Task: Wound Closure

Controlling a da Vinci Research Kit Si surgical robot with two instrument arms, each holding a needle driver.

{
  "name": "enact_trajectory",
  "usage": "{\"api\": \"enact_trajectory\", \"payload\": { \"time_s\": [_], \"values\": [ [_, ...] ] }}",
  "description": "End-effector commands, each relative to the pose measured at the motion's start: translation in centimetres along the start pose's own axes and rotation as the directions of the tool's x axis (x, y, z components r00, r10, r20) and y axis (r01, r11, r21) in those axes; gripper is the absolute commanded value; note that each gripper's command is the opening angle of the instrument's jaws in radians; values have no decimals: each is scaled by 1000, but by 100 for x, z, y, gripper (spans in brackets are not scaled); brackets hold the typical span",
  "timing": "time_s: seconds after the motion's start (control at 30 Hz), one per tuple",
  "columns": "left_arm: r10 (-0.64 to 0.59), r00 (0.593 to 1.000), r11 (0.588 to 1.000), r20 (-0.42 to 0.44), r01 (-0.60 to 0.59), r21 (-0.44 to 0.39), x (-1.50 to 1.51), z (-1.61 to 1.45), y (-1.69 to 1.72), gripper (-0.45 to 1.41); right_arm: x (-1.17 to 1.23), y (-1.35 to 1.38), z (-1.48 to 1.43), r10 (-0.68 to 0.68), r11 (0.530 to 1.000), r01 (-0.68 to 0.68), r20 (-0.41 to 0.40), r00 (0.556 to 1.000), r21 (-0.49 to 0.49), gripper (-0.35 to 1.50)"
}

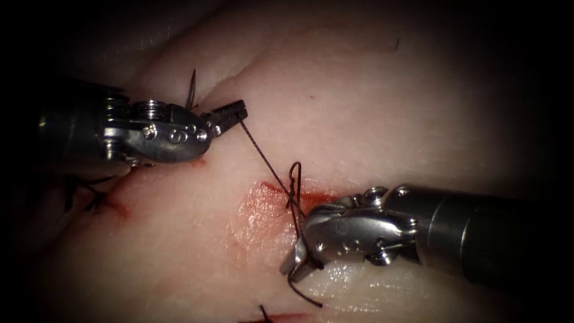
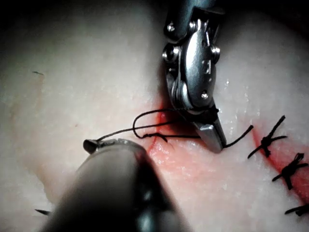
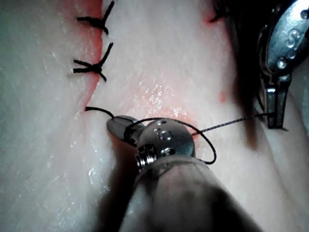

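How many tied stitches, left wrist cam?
3: nearest stitch, middle stitch, far stitch, in a row beyond the right tool; more may be hidden. Left tool and right tool hold thread.

The place was a surgical training bench in a research lab. A slab of pale tissue (image 1: 371,90) lay under a tight light with darkness all round its edges. Two slim steel wristed tools, the left tool (image 1: 230,115) and the right tool (image 1: 299,260), worked over a red-stained cut (image 1: 269,194), and tied black stitches (image 2: 268,142) sat along it.
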Motion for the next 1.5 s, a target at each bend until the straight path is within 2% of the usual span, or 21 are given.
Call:
{"api": "enact_trajectory", "payload": {
  "time_s": [0.03,0.13,0.23,0.4,0.5,0.57,0.73,0.83,1.13,1.23,1.3,1.5],
  "values": [
    [0,1000,1000,-1,0,0,2,7,1,-45,-3,9,3,-1,1000,1,0,1000,-3,-35],
    [1,1000,1000,-1,-1,1,2,7,3,-45,-6,10,-2,3,1000,-3,-10,1000,-4,-35],
    [3,1000,1000,-2,-3,3,1,4,8,-45,-15,12,-18,19,998,-22,-37,999,-58,-35],
    [10,1000,1000,-6,-10,11,0,-8,27,-45,-38,16,-66,99,973,-132,-176,979,-188,-35],
    [16,1000,1000,-6,-16,22,-3,-15,43,-45,-46,17,-85,135,954,-200,-279,951,-221,-35],
    [25,1000,999,7,-26,22,-7,-20,62,-45,-50,17,-95,153,941,-247,-357,922,-233,-35],
    [44,999,999,23,-44,4,-11,-32,100,-45,-53,18,-96,179,923,-311,-460,870,-228,-35],
    [57,998,998,32,-56,-29,-9,-49,124,-45,-63,20,-96,199,913,-340,-481,854,-225,-35],
    [141,990,980,33,-134,-147,15,-102,164,-45,-94,25,-96,257,869,-438,-545,798,-231,-35],
    [172,985,965,4,-167,-203,25,-121,176,-45,-102,26,-96,276,856,-463,-555,785,-229,-35],
    [204,979,942,-14,-200,-271,34,-140,189,-45,-108,25,-96,298,838,-497,-574,763,-225,-35],
    [230,969,909,-95,-249,-335,45,-173,195,-45,-114,26,-96,320,820,-520,-564,761,-237,-35]
  ]
}}
